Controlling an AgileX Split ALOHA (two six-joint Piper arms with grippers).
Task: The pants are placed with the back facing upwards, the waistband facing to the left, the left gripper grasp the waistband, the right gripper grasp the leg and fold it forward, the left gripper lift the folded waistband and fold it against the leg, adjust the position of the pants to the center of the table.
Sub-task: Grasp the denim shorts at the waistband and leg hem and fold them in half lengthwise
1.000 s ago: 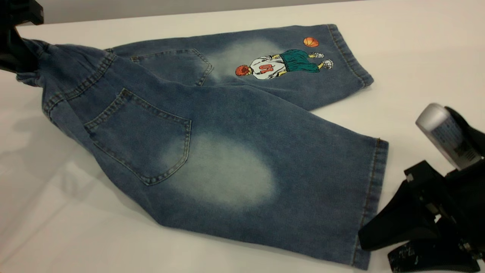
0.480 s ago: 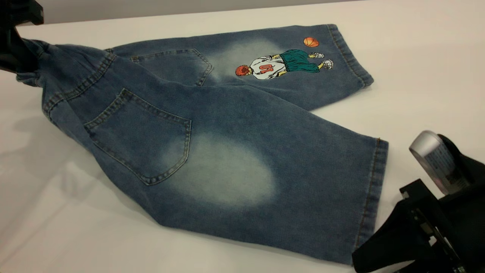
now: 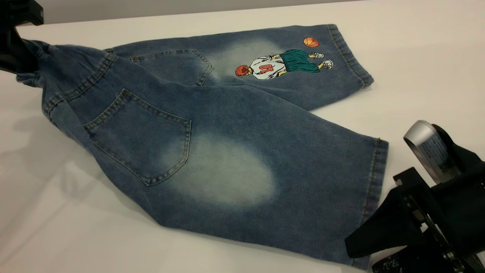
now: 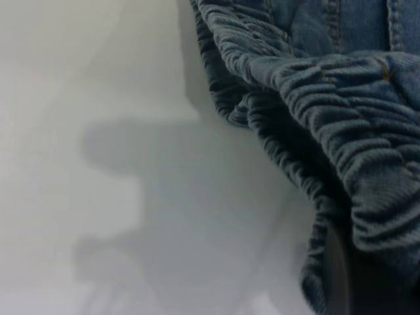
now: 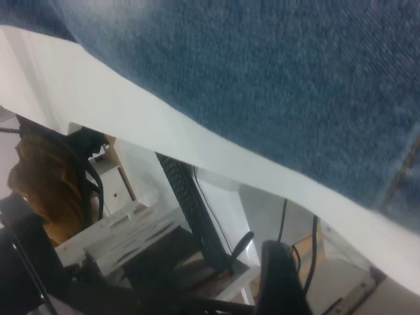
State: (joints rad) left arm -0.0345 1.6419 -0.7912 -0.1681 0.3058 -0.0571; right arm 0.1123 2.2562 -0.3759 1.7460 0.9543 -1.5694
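The denim pants lie back-up on the white table. My left gripper is at the far left, shut on the ruched waistband, which it holds raised off the table; one dark finger shows under the cloth. The plain leg with the pale oval patch lies flat nearest the camera. At that leg's hem corner is my right gripper, open, its upper finger overlapping the hem and its lower finger on the table beside it. The right wrist view shows only one finger.
The printed leg lies flat toward the back right. The table's near edge runs close by the right gripper, with cables and a rack below it. Bare tabletop stretches along the front left.
The right gripper has dropped and slid left toward the near leg's hem; its upper finger now covers the hem corner. The left gripper and the pants have not moved.
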